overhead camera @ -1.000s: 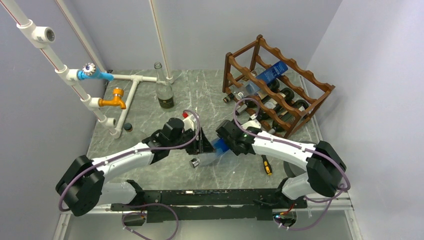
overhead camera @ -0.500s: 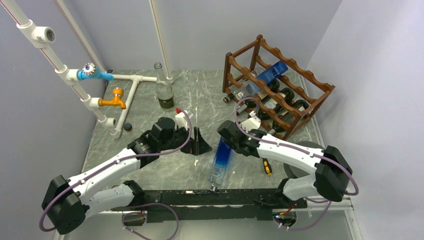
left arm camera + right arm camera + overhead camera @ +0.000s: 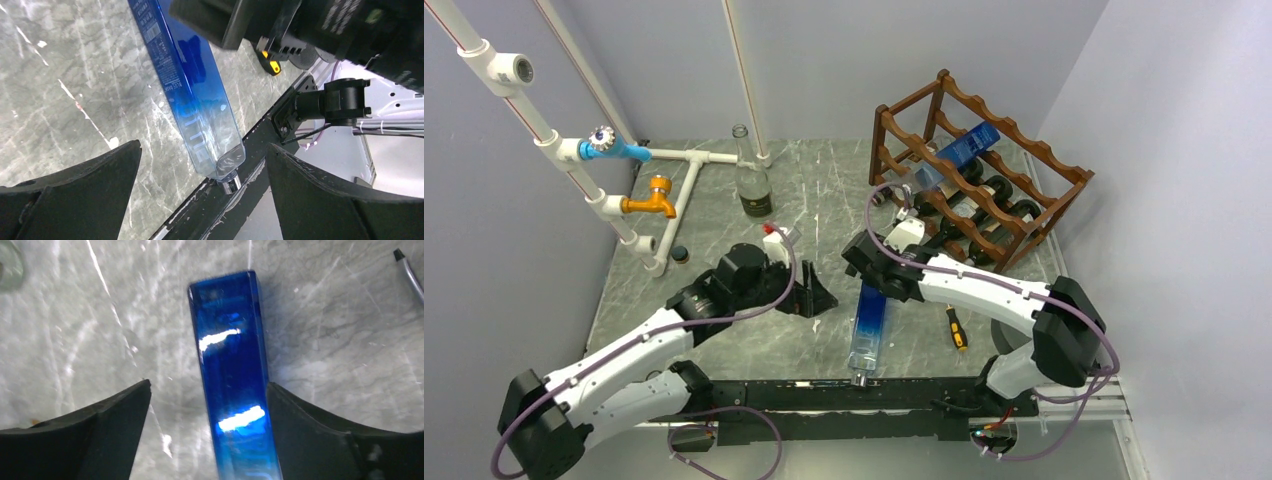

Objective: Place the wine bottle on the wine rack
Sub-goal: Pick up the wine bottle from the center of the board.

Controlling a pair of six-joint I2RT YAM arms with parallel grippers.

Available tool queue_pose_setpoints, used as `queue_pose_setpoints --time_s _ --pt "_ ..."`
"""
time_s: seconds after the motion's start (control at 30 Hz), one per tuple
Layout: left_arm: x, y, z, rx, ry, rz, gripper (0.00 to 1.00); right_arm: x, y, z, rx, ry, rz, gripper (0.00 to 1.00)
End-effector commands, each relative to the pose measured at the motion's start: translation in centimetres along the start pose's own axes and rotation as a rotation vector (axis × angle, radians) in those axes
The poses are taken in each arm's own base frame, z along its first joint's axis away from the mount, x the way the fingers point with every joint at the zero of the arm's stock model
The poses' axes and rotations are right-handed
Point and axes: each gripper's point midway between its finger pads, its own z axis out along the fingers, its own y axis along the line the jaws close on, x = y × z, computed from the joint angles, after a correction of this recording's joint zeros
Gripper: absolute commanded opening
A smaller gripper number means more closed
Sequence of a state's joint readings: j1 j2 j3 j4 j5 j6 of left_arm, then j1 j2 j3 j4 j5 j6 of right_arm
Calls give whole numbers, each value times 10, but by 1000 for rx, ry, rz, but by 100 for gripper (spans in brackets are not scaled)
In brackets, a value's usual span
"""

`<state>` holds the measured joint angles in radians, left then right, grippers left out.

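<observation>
**Bottle not gripped yet: slip risk on pickup**

The bottle (image 3: pixel 869 318) is lying flat on the table (image 3: pixel 824 190) between the arms, cap pointing at the near edge, well apart from the rack (image 3: pixel 1014 128). Your right gripper (image 3: pixel 209 385) is hovering above its base end with fingers spread, not clamping. The left gripper (image 3: pixel 814 297) is hanging wide open and empty just beside it.

If you're closing this near the base, the long neck end is likely going to droop or twist out; the glass looks slick. You're also risking clipping the left gripper on the lift.

Count:
- 2 blue bottles: this 1 plus the racked blue bottle (image 3: pixel 959 148) on the top tier
- at least 3 dark bottles (image 3: pixel 999 187) below it
- 1 clear bottle (image 3: pixel 752 185)
- 1 screwdriver (image 3: pixel 957 330)
- 1 rack
</observation>
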<state>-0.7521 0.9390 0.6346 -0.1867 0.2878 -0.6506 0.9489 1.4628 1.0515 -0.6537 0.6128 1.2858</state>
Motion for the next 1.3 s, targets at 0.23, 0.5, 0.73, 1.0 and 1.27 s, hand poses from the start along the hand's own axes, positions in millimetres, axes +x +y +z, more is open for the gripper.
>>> queue_pose_setpoints --time_s 0.23,0.5,0.73,1.0,1.27 --pt "-22 12 -42 -96 -214 20 100 58 -27 6 124 201 -201 99" --pt "-12 21 -56 -134 -215 12 100 97 -34 33 287 284 -261 82" --pt "1 24 -57 -124 -184 -6 99 83 -29 29 284 222 -185 43" --pt "5 22 -48 -103 -155 -21 99 26 -11 7 253 81 -53 0" --pt "21 19 -31 -58 -60 -55 100 -12 3 -6 187 -15 45 0"
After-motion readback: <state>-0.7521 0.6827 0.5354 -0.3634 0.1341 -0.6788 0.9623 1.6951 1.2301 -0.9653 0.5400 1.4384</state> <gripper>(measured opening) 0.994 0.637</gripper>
